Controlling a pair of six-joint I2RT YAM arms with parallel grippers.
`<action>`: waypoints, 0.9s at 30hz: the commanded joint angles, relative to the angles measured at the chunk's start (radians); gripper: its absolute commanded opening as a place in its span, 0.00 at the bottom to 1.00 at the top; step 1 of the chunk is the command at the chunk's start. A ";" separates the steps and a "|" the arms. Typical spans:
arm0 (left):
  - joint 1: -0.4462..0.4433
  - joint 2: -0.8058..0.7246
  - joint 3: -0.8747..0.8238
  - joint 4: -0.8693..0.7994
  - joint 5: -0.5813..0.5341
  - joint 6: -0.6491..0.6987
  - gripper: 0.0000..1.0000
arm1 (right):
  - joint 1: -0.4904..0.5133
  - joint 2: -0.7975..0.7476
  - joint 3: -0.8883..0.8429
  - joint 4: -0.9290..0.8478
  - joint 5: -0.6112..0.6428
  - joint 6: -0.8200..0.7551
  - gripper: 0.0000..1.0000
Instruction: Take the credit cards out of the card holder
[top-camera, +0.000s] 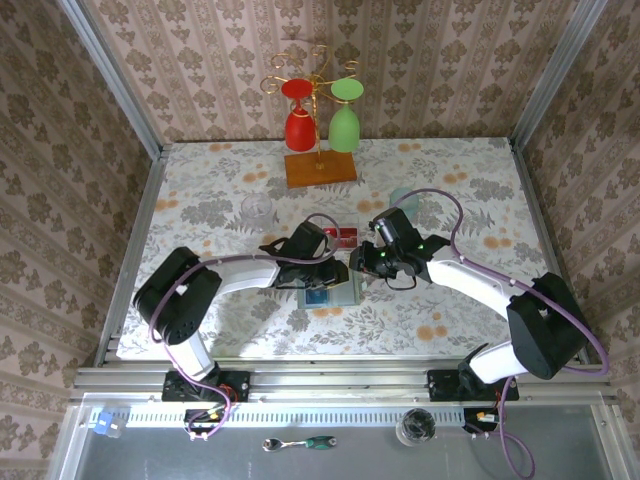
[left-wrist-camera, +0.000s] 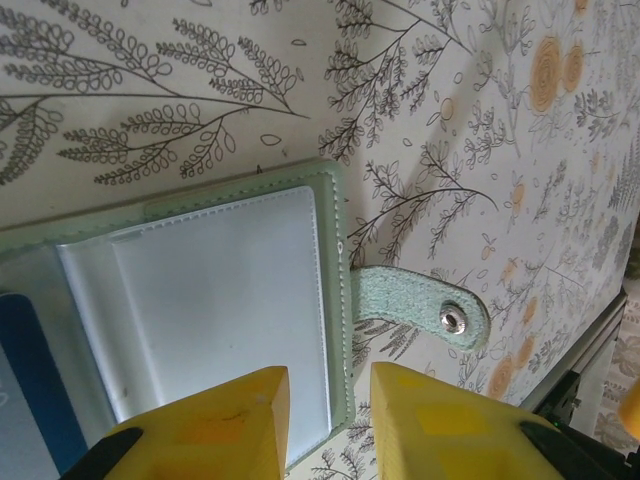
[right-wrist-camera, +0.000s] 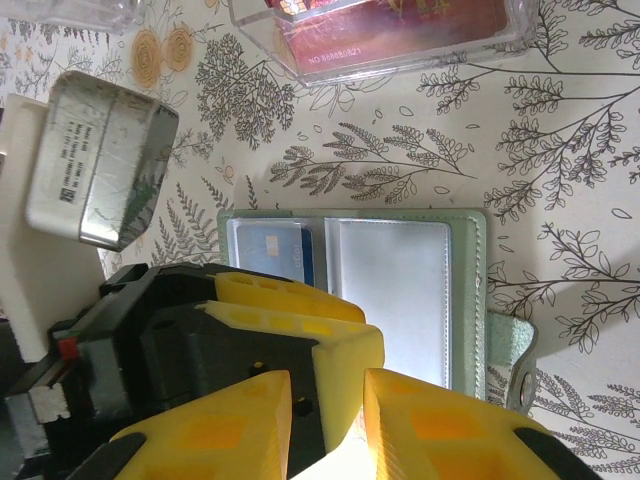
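Both arms reach inward, left tool (left-wrist-camera: 330, 388) and right tool (right-wrist-camera: 326, 388) slightly parted.

From above, the card holder (top-camera: 340, 293) lies partly under the ends of the left arm (top-camera: 250, 270) and the right arm (top-camera: 470, 278), but its lower half shows with the blue card in a pocket, and the red card (top-camera: 343, 237) beyond is too small to read. In the left wrist view the blue card (left-wrist-camera: 25, 385) is cut by the left edge and the left pincer (left-wrist-camera: 328, 385) is cropped at the bottom. In the right wrist view that pincer's black body covers a corner of the card holder and part of the blue card, the clear tray (right-wrist-camera: 262, 45) runs off the top edge, and white glare between the fingers of the right pincer (right-wrist-camera: 328, 385) hides whether they pinch anything.
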 joint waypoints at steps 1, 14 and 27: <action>-0.008 0.001 0.017 0.004 -0.007 -0.015 0.28 | -0.006 -0.017 -0.013 -0.009 -0.018 -0.016 0.26; 0.035 -0.111 -0.059 -0.021 -0.036 0.002 0.28 | -0.003 0.041 -0.013 0.040 -0.072 0.004 0.26; 0.191 -0.267 -0.208 -0.061 0.007 0.051 0.26 | 0.053 0.152 0.031 0.079 -0.082 0.035 0.26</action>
